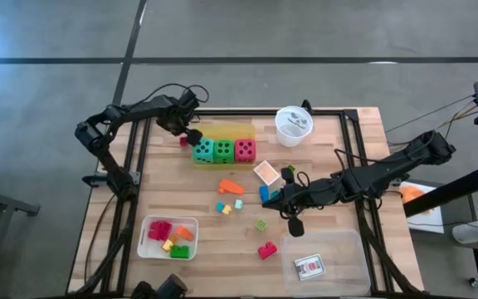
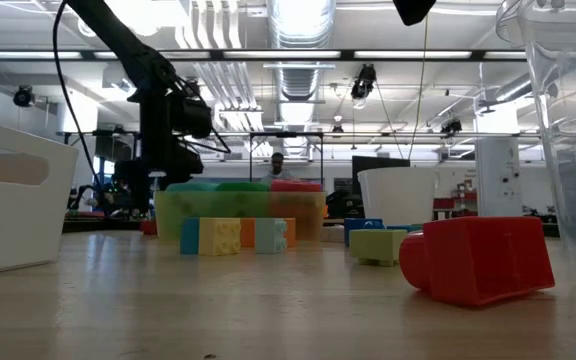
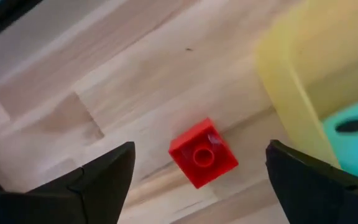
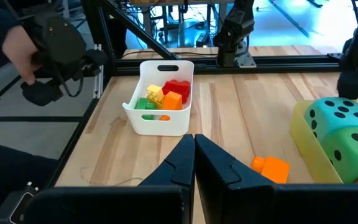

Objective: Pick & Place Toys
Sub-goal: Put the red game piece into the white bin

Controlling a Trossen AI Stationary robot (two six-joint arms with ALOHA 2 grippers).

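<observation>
A small red block [image 3: 202, 152] lies flat on the wood just beside the yellow tray [image 3: 291, 93], hollow side up. My left gripper [image 1: 187, 133] points down over it, open, with one finger on each side and clear of it. The tray [image 1: 222, 133] holds a teal die [image 1: 203, 150], a green die [image 1: 224, 150] and a red die [image 1: 245, 149]. My right gripper [image 4: 194, 146] is shut on nothing and hangs over the table's middle [image 1: 276, 198], near loose blocks. A white tray [image 1: 168, 237] holds several blocks.
Loose on the wood lie an orange block [image 1: 231, 187], a green block [image 1: 260, 224] and a red block [image 1: 266, 249]. A white cup [image 1: 293, 124] stands at the back. A clear tray [image 1: 322, 262] at the front right holds a card [image 1: 309, 266].
</observation>
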